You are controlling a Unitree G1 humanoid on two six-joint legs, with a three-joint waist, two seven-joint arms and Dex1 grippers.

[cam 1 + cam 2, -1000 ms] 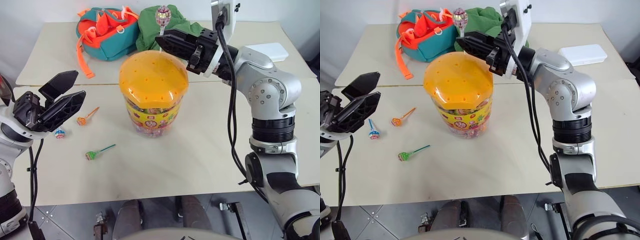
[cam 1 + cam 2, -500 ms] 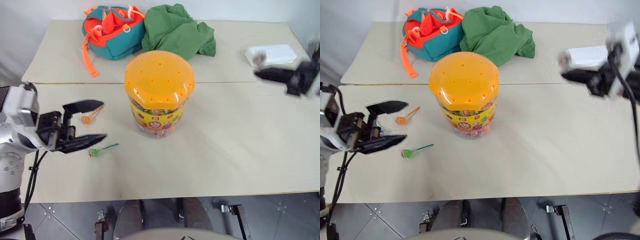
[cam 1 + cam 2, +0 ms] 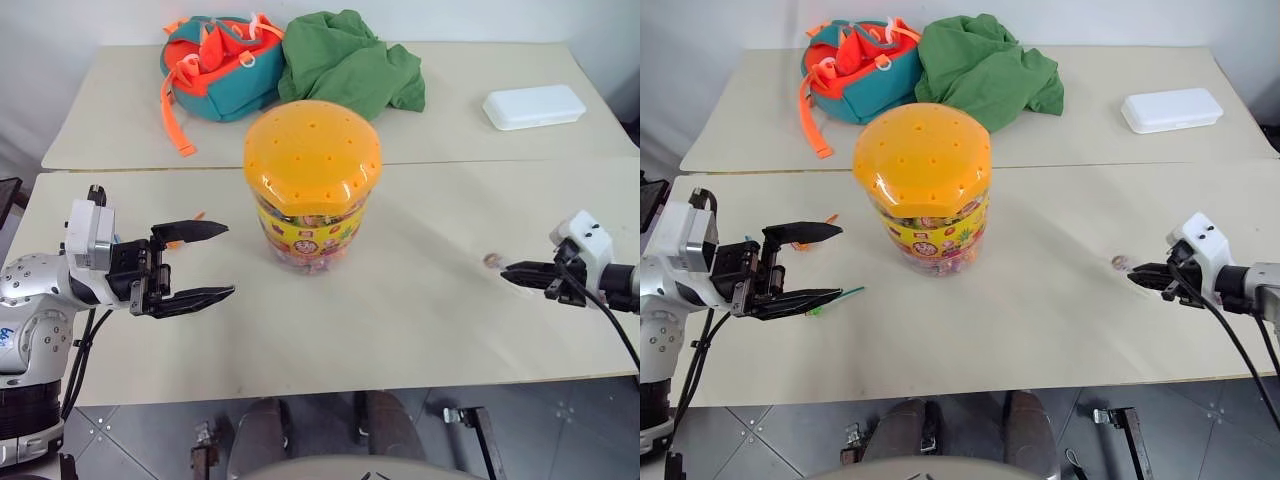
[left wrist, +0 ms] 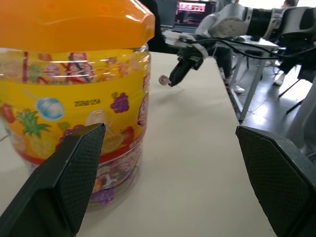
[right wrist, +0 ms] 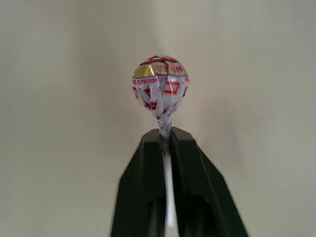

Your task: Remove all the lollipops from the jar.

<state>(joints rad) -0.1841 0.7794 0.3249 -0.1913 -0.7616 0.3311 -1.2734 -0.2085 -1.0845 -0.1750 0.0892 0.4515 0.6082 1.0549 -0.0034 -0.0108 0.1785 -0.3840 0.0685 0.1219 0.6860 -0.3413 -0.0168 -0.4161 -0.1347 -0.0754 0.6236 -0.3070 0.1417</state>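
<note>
Right gripper (image 5: 165, 140) clamps the white stick of a small red-and-gold wrapped lollipop (image 5: 160, 86) (head just beyond fingertips); left gripper (image 3: 205, 262) stands wide open beside the large clear orange-lidded jar (image 3: 312, 190).

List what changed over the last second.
The right gripper swung from above the jar out to the right and down near the table, keeping hold of its lollipop. The open left gripper dropped and turned toward the jar. The jar stayed put.
</note>
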